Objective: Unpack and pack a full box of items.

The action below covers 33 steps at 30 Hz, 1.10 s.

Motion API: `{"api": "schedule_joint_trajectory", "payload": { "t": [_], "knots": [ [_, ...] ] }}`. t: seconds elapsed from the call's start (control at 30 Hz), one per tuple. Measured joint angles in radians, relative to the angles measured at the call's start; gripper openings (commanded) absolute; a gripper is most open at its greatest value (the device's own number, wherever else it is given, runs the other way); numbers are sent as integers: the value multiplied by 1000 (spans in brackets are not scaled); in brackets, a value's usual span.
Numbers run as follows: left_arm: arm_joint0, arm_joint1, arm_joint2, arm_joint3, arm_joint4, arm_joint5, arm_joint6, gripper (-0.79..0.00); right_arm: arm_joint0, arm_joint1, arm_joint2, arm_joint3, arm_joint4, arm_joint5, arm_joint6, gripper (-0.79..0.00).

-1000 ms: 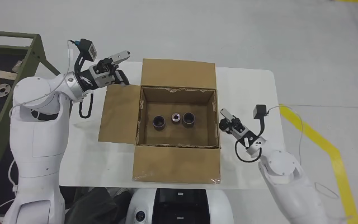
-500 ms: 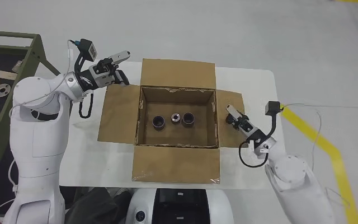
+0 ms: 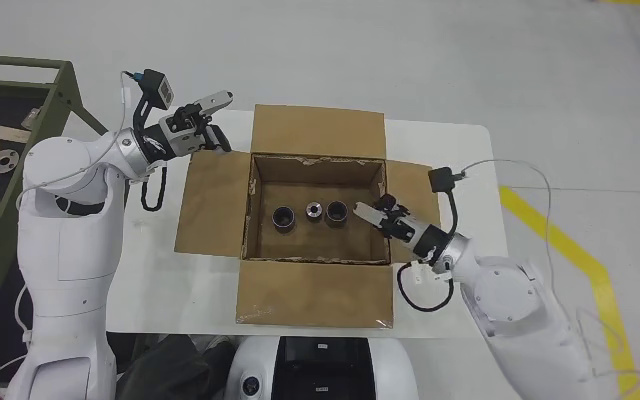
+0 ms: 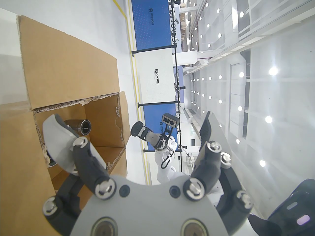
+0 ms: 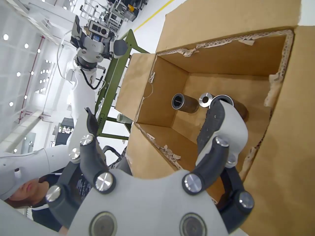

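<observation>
The right gripper hangs with its two fingers spread apart and nothing between them, just inside the right wall of the open cardboard box and pointing about level. Closest to its fingertips is a dark metal cylinder standing on its end. A smaller silver-faced piece lies just beside that, and a second dark cylinder lies a little further toward the robot's left. All three sit in a row on the box floor. The four flaps are folded outward and flat, and no item is seen on the white table, so unpacking appears barely begun. Every piece has yet to be lifted out, and repacking comes after that. The left gripper is also spread open and empty, held above the table near the far left corner of the box, well apart from the items. The tall box walls and torn cardboard edges hem in the reach, and the silver piece crowds the nearest cylinder. A green metal rack stands beyond the table's left side, and a yellow floor line runs off to the right.
</observation>
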Motion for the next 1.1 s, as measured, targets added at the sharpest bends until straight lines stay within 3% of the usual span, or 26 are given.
{"api": "schedule_joint_trajectory", "payload": {
  "t": [0.2, 0.4, 0.73, 1.1],
  "knots": [
    [9, 3, -20, -11, -10, 4, 38, 0, 71, -9, -91, 28, -111, 40, 34, 0],
    [4, 20, -84, 5, -40, 33, -17, 0, 120, -16, -143, 50, -169, 45, 55, 0],
    [-20, 41, -114, 56, -28, 36, -38, 0, 120, -16, -143, 50, -168, 45, 55, 0],
    [-22, 43, -112, 62, -33, 30, -38, 0, 124, -15, -148, 46, -178, 39, 56, 0]
  ]
}}
